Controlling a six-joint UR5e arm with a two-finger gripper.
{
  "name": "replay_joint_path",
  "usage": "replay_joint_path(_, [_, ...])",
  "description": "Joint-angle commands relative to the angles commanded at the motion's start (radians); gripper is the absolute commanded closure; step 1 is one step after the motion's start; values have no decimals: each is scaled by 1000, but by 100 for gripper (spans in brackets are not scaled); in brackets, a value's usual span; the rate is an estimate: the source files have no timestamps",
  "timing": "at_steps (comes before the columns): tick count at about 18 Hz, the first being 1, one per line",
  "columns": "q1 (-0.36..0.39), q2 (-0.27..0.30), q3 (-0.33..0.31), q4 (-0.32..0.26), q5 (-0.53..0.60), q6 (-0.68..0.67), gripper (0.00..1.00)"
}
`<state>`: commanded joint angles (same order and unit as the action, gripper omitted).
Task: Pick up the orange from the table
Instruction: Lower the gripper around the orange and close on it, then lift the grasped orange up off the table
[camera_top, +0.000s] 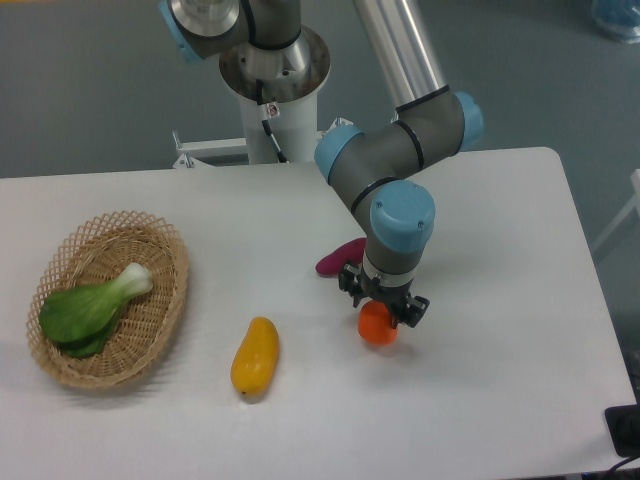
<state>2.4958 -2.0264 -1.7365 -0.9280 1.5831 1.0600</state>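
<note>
The orange (377, 329) rests on the white table (500, 250), right of centre, and only its lower part shows. My gripper (381, 306) hangs directly over it, pointing down, jaws open. One black finger stands at the orange's upper left and the other at its right, so the fruit lies between them. The gripper body hides the top of the orange. Whether the fingers touch the fruit cannot be told.
A purple oblong vegetable (340, 256) lies just behind and left of the gripper. A yellow-orange mango-shaped fruit (255, 356) lies further left. A wicker basket (168, 245) with a green bok choy (90, 305) stands at the far left. The robot base (272, 70) is at the back.
</note>
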Motion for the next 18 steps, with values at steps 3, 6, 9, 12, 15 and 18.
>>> replay_joint_path(3, [2,6,6,-2,0,2,48])
replay_joint_path(6, [3,9,11,-3,0,2,48])
replay_joint_path(9, [12,18,18,-3,-2,3,48])
replay_joint_path(12, [37,41,37,-3,-6,11,47])
replay_joint_path(15, [54,48,49,-3,-5,12,49])
replay_joint_path(18, [61,43,95,-14,-3,18,50])
